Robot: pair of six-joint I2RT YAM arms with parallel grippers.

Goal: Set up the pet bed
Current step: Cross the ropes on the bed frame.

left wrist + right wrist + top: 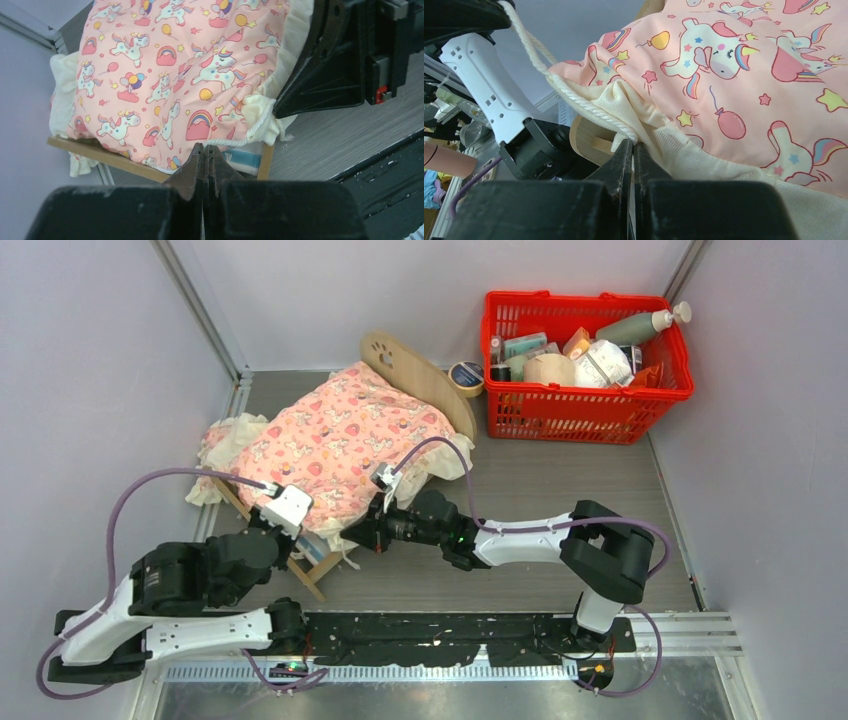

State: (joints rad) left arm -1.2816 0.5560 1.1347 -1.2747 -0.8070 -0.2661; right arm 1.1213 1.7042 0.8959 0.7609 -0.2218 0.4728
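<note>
Item: pet bed (424, 376), light plywood, standing aslant on the left-centre of the grey desk (560, 502), its arched headboard with paw-print cutout turned toward the far wall. Covering: pink unicorn-print blanket (340, 435) with cream frill, spread over nearly the whole bed, the frill spilling past the left side and the near edges. A sliver of blue-and-white striped mattress (247, 161) showed beneath the blanket at the near corner, above the plywood side rail (114, 160). A cream twisted cord (574, 95) ran along the frill at that corner. Left pincer (204, 152): fingers pressed together, tips closed on the cord, drawing it out from the blanket's near hem; whether any cloth was caught between them could not be told. Right pincer (633, 148): fingers likewise pressed together, tips against the cream frill where the cord met it; a grip on cord or frill could not be confirmed. Both pincers lay at the bed's near end, close to one another, the left at the near corner and the right along the near right edge. Adjacent: red basket (590, 412) at the far right of the desk, filled with bottles and packets, just beside the headboard; a roll of tape (466, 376) stood between headboard and basket.
</note>
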